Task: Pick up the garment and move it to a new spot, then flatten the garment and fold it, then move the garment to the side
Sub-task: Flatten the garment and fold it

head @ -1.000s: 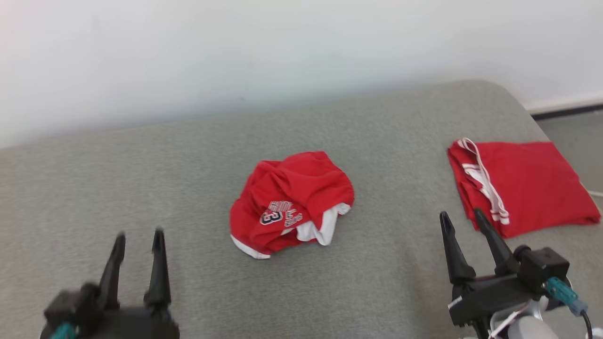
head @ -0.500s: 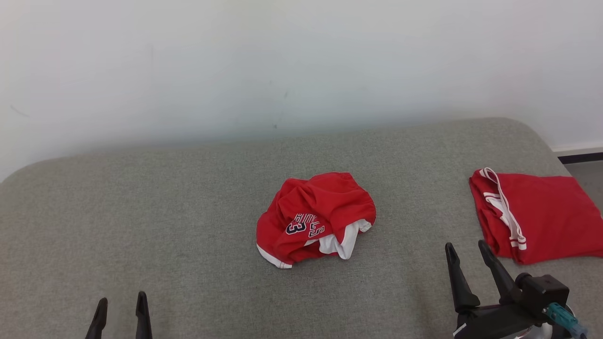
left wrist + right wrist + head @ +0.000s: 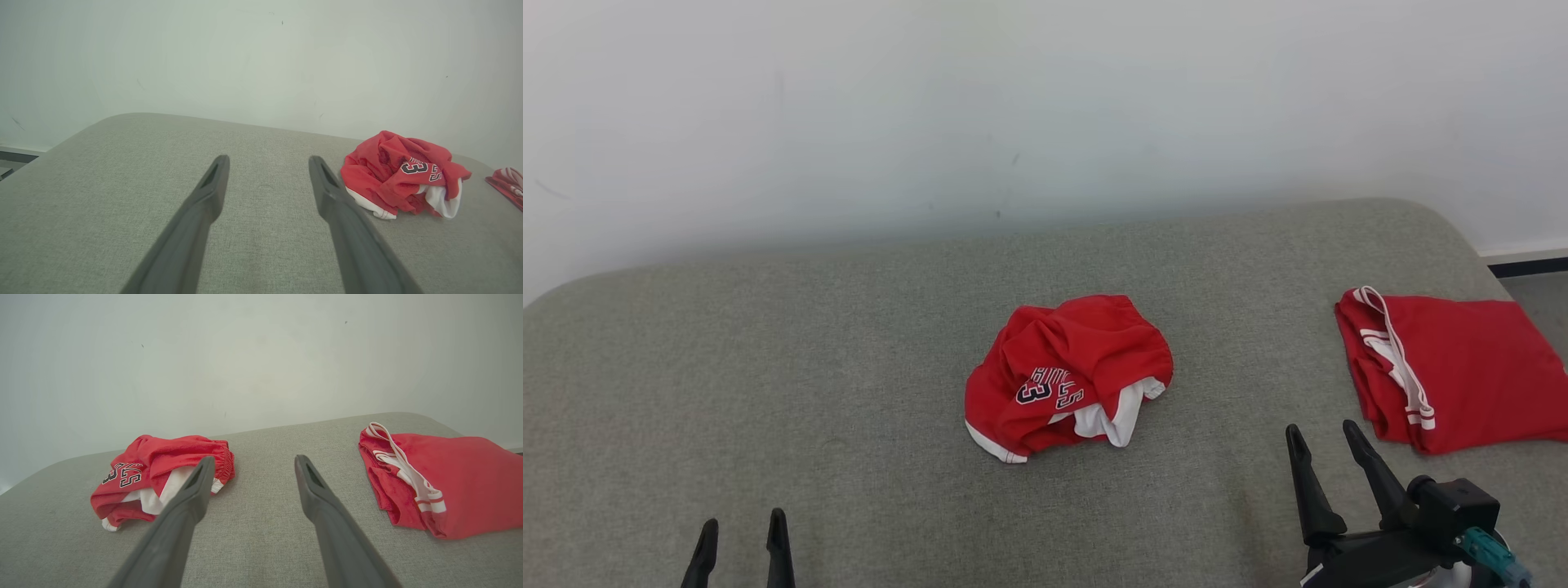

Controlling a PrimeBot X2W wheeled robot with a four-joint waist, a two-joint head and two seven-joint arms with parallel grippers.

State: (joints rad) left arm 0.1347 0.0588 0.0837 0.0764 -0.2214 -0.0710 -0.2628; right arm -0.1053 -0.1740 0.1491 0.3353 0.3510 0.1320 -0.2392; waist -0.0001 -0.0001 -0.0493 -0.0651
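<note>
A crumpled red garment [image 3: 1068, 374] with white trim and dark lettering lies bunched in the middle of the grey padded surface [image 3: 768, 367]; it also appears in the left wrist view as garment [image 3: 402, 173] and in the right wrist view as garment [image 3: 159, 475]. My left gripper [image 3: 743, 529] is open at the lower left, well short of it, nothing between its fingers. My right gripper [image 3: 1321, 431] is open at the lower right, between the crumpled garment and a folded red one, holding nothing. Both wrist views show spread fingers, left gripper [image 3: 267, 161] and right gripper [image 3: 253, 461].
A second red garment [image 3: 1454, 371] with white stripes lies folded flat at the right end of the surface, close to my right gripper. A pale wall [image 3: 1013, 106] rises behind. The surface's rounded right corner drops to floor and a dark baseboard [image 3: 1527, 266].
The head camera tilted up, so the whole picture shifted down and more wall shows. My left gripper now sits lower in view, only its fingertips showing. The garments have not moved.
</note>
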